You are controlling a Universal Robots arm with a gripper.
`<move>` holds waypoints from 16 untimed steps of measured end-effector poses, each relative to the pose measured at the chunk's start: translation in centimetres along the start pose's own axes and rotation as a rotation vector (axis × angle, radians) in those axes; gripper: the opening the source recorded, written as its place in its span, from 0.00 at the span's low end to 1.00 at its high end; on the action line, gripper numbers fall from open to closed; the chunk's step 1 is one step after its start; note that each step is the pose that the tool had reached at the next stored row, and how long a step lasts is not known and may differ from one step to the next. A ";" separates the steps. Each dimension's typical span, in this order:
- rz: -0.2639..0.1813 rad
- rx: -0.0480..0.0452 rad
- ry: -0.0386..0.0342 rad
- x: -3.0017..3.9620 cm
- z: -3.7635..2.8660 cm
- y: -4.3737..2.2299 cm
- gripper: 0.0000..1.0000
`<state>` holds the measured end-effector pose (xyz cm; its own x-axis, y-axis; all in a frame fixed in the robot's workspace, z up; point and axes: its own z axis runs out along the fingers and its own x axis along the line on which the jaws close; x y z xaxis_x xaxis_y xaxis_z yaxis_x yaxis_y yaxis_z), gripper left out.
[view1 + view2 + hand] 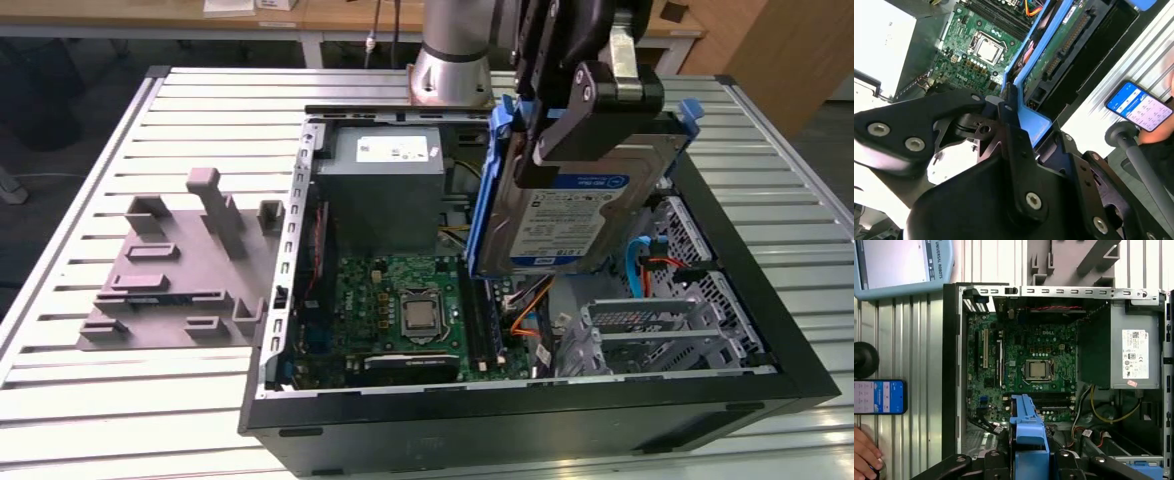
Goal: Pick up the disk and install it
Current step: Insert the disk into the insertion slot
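One gripper [589, 128] clamps the disk [567, 215] over the open case [534, 412], near the power supply [387, 185].

Slatted table [80, 400]: open PC case [534, 430], grey fixture [174, 270], phone [879, 396].

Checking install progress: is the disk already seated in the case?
No, the pincer holds the disk up over the open case.

You stood in a robotics lab, more test bay than office. A slatted aluminium table [200, 110] carried an open computer case [534, 425] and a grey moulded fixture [174, 270]. The robot arm [451, 60] rose behind the case, its gripper [587, 125] clamped on the disk [561, 225]. A teach pendant [904, 265] lay alongside (a phone [879, 396] too), and wooden desks [334, 15] stood beyond.
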<state>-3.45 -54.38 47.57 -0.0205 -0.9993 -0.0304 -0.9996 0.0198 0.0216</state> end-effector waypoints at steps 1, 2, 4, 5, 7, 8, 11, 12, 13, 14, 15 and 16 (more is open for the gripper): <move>0.000 0.0000 0.0000 0.00 0.00 0.00 0.36; 0.000 0.0000 0.0000 0.00 0.00 0.00 0.36; 0.000 0.0001 -0.0002 0.01 0.01 0.00 0.36; 0.000 0.0000 -0.0002 0.07 0.01 -0.01 0.36; 0.000 0.0000 -0.0002 0.29 0.02 -0.02 0.36; 0.000 0.0001 -0.0001 0.44 0.02 -0.02 0.36; 0.000 0.0000 0.0000 0.81 0.04 -0.28 0.36; 0.000 -0.0001 -0.0002 0.88 0.05 -0.51 0.36; 0.000 -0.0003 -0.0003 0.91 0.06 -0.81 0.36; 0.000 -0.0006 -0.0002 0.92 0.06 -1.15 0.36; 0.000 -0.0008 -0.0001 0.93 0.06 -1.52 0.36; 0.000 -0.0009 0.0000 0.93 0.06 -1.85 0.36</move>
<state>-1.62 -55.34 47.44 -0.0205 -0.9993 -0.0305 -0.9995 0.0198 0.0225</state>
